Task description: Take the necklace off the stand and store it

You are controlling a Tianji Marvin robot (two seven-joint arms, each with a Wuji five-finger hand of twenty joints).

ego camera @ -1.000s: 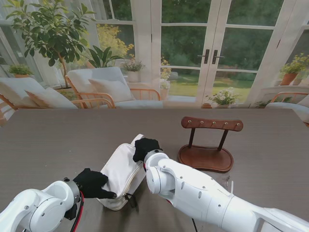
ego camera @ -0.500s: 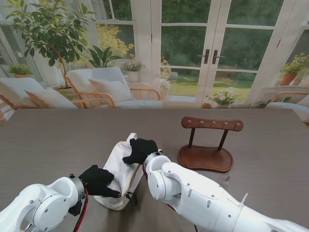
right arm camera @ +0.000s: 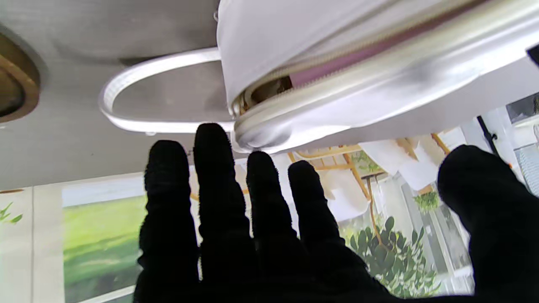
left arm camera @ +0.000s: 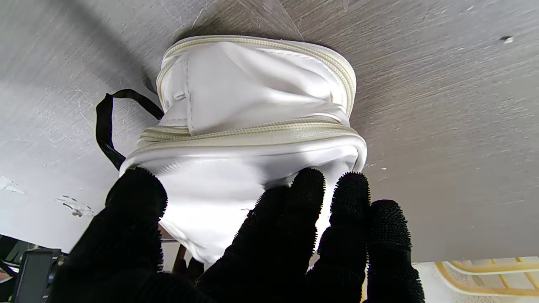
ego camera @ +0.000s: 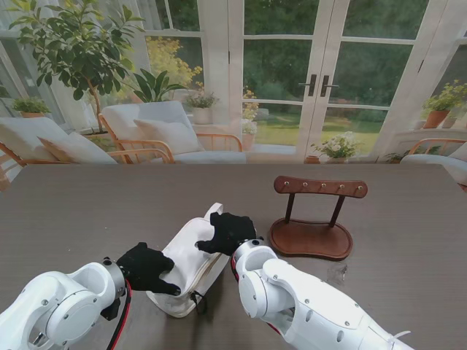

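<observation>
A white zip pouch (ego camera: 188,254) lies on the dark table between my hands. My left hand (ego camera: 146,267) rests on its near left end, thumb (left arm camera: 134,202) and fingers (left arm camera: 311,198) spread on the same face. My right hand (ego camera: 228,232) hovers at the pouch's far end with fingers spread, holding nothing. In the right wrist view the pouch (right arm camera: 337,42) has its zip partly open. Something brownish shows in the gap, and I cannot tell what it is. The wooden necklace stand (ego camera: 310,239) to the right has bare pegs. No necklace is visible.
A white loop handle (right arm camera: 139,75) sticks out from the pouch's far end toward the stand. A black strap (left arm camera: 103,126) trails from its near end. A small pale speck (ego camera: 339,273) lies on the table right of my right arm.
My right hand has gone from a fist at the pouch's far end to spread fingers and shifted slightly right. The left hand crept farther onto the pouch, which turned a little.
</observation>
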